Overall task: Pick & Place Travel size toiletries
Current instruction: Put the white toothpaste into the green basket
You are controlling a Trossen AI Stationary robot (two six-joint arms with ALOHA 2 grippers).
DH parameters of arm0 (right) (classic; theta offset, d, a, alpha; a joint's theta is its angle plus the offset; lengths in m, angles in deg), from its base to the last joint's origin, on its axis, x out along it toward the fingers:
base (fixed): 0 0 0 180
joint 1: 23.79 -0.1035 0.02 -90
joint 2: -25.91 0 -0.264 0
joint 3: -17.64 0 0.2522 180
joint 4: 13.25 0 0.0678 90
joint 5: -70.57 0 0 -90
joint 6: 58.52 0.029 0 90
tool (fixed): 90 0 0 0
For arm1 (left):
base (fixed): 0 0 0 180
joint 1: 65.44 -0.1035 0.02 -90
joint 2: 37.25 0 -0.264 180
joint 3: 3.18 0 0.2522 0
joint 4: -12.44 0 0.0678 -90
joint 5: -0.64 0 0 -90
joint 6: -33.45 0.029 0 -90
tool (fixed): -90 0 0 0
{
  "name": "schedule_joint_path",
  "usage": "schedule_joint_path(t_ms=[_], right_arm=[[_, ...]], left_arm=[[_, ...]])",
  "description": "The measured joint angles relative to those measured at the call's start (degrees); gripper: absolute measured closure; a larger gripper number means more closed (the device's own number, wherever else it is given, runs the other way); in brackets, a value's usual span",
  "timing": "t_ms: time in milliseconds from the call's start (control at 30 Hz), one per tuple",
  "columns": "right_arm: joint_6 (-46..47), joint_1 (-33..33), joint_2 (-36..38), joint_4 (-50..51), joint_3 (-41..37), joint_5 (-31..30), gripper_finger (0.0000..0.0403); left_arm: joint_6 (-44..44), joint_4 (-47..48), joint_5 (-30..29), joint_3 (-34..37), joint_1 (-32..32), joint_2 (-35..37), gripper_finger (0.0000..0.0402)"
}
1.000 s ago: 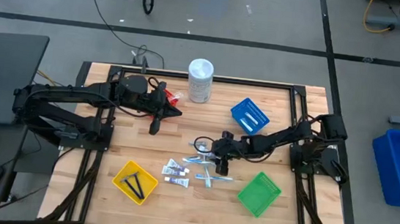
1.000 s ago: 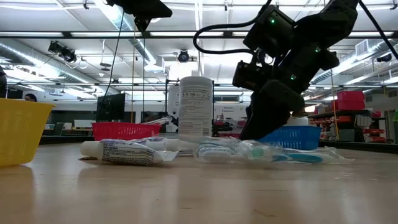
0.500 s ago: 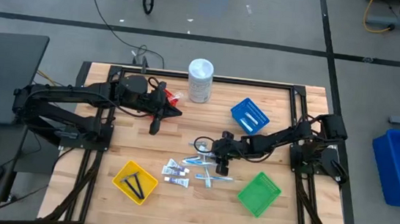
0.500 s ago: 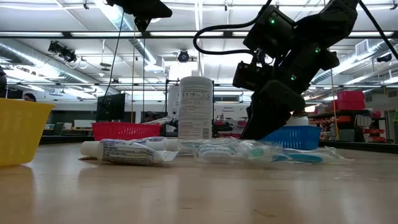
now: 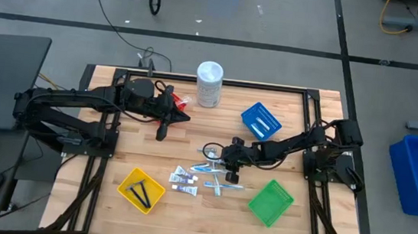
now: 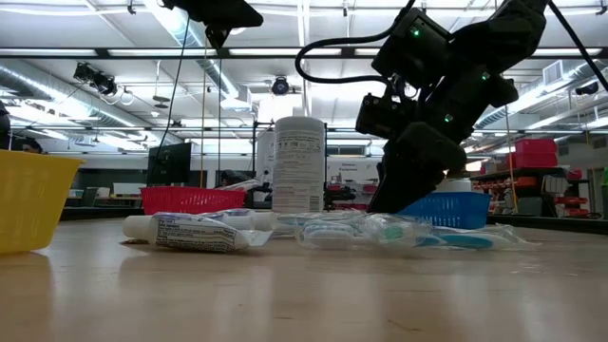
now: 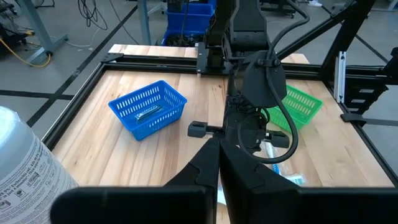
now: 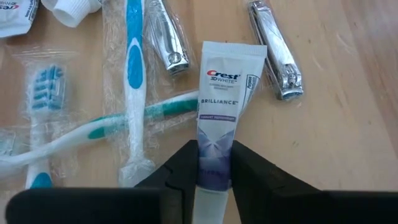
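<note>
The travel size toiletries (image 5: 203, 176) lie in a loose heap at the table's middle: white tubes, wrapped toothbrushes (image 8: 134, 74) and two metal nail clippers (image 8: 277, 53). My right gripper (image 8: 215, 150) is low over the heap and shut on a white Crest toothpaste tube (image 8: 222, 93); it also shows in the high view (image 5: 225, 167) and the low view (image 6: 404, 185). My left gripper (image 7: 219, 149) is shut and empty, held high over the far left of the table (image 5: 163, 132). My right gripper pinches the toothpaste tube's two long sides (image 8: 214, 142) between its two fingers (image 8: 183, 168), on the half away from the flat crimped end. The fingers slant down from the table's right side, in line with the tube. The tube lies flat on the table.
A yellow basket (image 5: 141, 190) with black pieces stands near left, a green basket (image 5: 271, 202) near right, a blue basket (image 5: 261, 120) far right. A red basket (image 5: 179, 103) shows under my left arm. A tall white container (image 5: 209, 84) stands at the far edge.
</note>
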Motion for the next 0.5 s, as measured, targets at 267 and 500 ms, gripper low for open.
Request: schedule_joint_path(t_ms=[267, 500], right_arm=[[0.02, 0.00, 0.13, -0.09, 0.00, 4.57, 0.0302], [-0.28, 0.00, 0.16, 0.00, 1.20, 4.77, 0.0324]], left_arm=[[-0.26, -0.01, 0.00, 0.00, 0.00, 0.00, 0.0394], [-0.54, -0.01, -0.01, 0.00, 0.00, 0.00, 0.0379]])
